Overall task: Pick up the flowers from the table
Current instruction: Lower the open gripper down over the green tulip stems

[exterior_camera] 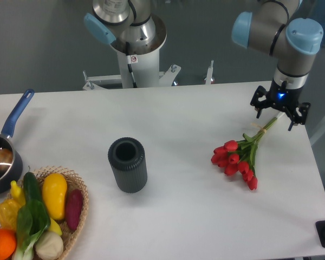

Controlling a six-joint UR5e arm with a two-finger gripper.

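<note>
The flowers [236, 159], a small bunch of red tulip buds on green stems, lie on the white table [195, 216] at the right. The buds point toward the front and the stems run up and to the right. My gripper [275, 121] hangs over the stem ends near the table's far right edge. It is open, with one dark finger [258, 112] on each side of the stems. Whether the fingers touch the stems is not clear.
A dark ribbed vase [128, 164] stands upright near the middle of the table. At the front left is a wicker basket [78, 203] of vegetables and fruit. A blue-handled pot [2, 157] sits at the left edge. The arm's base [134, 49] stands behind the table.
</note>
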